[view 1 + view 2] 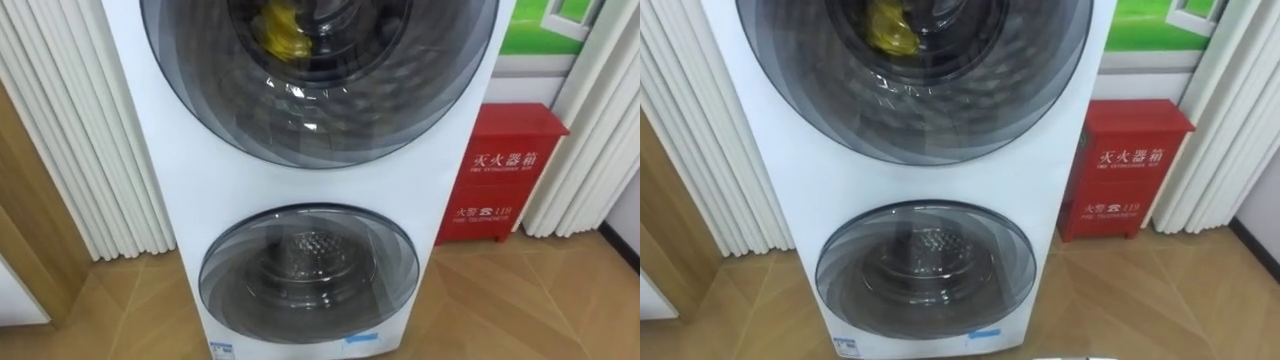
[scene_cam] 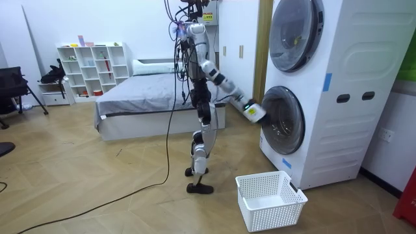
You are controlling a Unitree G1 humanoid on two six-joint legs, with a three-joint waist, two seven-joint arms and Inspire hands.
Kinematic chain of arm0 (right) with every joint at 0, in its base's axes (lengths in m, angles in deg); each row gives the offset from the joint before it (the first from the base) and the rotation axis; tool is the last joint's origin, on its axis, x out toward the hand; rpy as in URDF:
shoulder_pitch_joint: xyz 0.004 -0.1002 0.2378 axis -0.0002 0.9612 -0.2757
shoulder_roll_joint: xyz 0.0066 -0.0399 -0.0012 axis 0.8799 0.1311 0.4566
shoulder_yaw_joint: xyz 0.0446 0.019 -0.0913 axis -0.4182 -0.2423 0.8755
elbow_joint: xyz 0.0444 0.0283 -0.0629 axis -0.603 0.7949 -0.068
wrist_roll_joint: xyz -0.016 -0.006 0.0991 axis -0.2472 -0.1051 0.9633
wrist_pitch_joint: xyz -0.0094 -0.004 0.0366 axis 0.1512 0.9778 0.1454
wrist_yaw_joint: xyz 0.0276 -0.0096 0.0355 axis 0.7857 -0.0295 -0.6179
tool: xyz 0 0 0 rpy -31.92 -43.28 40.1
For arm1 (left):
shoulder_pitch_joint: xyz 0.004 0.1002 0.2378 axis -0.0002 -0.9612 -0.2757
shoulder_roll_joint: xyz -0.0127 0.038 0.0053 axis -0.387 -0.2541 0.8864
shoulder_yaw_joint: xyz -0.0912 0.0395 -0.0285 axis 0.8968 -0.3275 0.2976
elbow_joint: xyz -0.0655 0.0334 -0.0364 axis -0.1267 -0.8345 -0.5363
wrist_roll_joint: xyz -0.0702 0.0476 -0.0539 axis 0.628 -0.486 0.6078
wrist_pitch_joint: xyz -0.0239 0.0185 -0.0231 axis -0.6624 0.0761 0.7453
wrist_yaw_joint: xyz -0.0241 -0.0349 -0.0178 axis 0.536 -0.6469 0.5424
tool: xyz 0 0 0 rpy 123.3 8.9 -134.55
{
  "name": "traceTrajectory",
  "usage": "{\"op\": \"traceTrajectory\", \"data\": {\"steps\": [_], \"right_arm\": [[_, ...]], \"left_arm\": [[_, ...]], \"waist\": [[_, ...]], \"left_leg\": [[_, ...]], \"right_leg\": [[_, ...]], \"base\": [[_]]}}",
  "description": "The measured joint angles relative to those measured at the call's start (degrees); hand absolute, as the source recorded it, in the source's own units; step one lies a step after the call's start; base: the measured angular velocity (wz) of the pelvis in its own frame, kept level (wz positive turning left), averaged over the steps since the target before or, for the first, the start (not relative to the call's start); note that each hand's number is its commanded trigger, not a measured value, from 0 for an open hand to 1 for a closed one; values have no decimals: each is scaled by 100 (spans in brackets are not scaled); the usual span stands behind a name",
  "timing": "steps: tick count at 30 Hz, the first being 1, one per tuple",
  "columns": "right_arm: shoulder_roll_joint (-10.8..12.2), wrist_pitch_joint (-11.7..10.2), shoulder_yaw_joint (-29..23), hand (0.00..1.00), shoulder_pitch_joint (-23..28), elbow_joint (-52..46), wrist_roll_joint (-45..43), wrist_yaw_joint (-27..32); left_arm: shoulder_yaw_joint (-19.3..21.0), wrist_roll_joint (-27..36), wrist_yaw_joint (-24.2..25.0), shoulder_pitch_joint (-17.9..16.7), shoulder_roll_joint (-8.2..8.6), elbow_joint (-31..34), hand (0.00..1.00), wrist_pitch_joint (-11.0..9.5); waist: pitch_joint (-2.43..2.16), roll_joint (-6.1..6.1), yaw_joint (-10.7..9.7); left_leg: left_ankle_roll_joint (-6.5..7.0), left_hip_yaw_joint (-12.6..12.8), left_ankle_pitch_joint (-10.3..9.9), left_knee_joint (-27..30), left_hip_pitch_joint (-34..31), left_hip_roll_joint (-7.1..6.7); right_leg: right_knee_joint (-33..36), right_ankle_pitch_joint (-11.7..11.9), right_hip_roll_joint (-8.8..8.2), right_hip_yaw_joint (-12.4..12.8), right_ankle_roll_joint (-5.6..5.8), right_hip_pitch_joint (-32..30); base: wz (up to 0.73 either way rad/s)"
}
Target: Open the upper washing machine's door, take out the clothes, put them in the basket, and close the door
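A white stacked washing machine fills the eye views, with two round dark glass doors. Behind the upper door a yellow garment lies in the drum. The lower door is closed and a bare metal drum shows behind it. In the room view I stand facing the machine, bent slightly forward. My right arm reaches out, and my right hand is in the air short of the machine. How its fingers stand cannot be made out.
A white laundry basket stands on the wooden floor by my feet, in front of the machine. A red cabinet and white curtains flank the machine. Behind me are a bed and a white shelf.
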Motion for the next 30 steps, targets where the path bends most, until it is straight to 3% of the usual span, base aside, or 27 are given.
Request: {"op": "traceTrajectory", "data": {"steps": [5, 7, 12, 14, 15, 18, 20, 27, 29, 30], "right_arm": [[-227, -45, -148, 0, -1058, -525, -23, 347], [-256, -34, -228, 0, -1437, -630, -20, 513], [-397, 21, -182, 0, -1930, -988, -85, 659], [-620, 21, -60, 0, -2116, -994, -108, 662], [-733, 21, 26, 0, -2228, -992, -93, 672], [-791, 31, 26, 0, -2554, -945, -96, 742], [-787, 114, 43, 0, -2570, -941, -91, 822], [-1121, 362, 255, 0, -3039, -938, -3, 1022], [-1170, 426, 263, 0, -3098, -937, -90, 1016], [-1197, 466, 279, 0, -3107, -938, -159, 991]], "left_arm": [[32, -13, 9, 80, -58, 87, 0, 134], [59, -14, 45, 96, -86, 239, 0, 250], [54, -56, 54, 79, -181, 355, 0, 352], [40, -94, 71, 86, -205, 356, 0, 387], [34, -91, 103, 89, -222, 357, 0, 409], [-11, -101, 159, 75, -249, 347, 0, 522], [-6, -102, 184, 38, -251, 327, 0, 570], [9, -454, 267, -114, -359, 593, 0, 675], [8, -494, 267, -167, -361, 694, 0, 737], [11, -522, 266, -138, -377, 737, 0, 771]], "waist": [[-42, -112, 127], [-85, -176, 145], [-83, -184, 277], [-79, -190, 306], [-74, -200, 310], [-36, -263, 343], [-47, -307, 338], [-49, -330, 360], [-52, -325, 388], [-46, -309, 382]], "left_leg": [[-8, -19, 9, 7, -11, 8], [-8, -55, 9, -7, -29, 5], [-7, -147, 9, -21, -55, 4], [-7, -179, 9, -31, -62, 4], [-7, -217, 10, -37, -61, 4], [-7, -316, 11, -38, -63, 11], [-7, -340, 11, -38, -79, 17], [-6, -344, 11, -48, -93, 17], [4, -525, 20, -46, -59, 49], [10, -882, 29, -52, 0, 118]], "right_leg": [[-6, 1, 6, -17, -1, 4], [-20, 1, 4, -16, -1, -5], [-21, 1, 11, -2, -1, -30], [-21, 1, 12, -7, -1, -25], [-21, 1, 14, -7, -1, -17], [-13, 0, 28, -6, -1, -42], [24, 0, 30, -24, -1, -87], [114, 0, 23, -74, -1, -183], [360, -13, 30, -206, -13, -295], [729, -158, 76, -337, -67, -559]], "base": [[1], [6], [4], [12], [13], [1], [-13], [-11], [-19], [-41]]}}
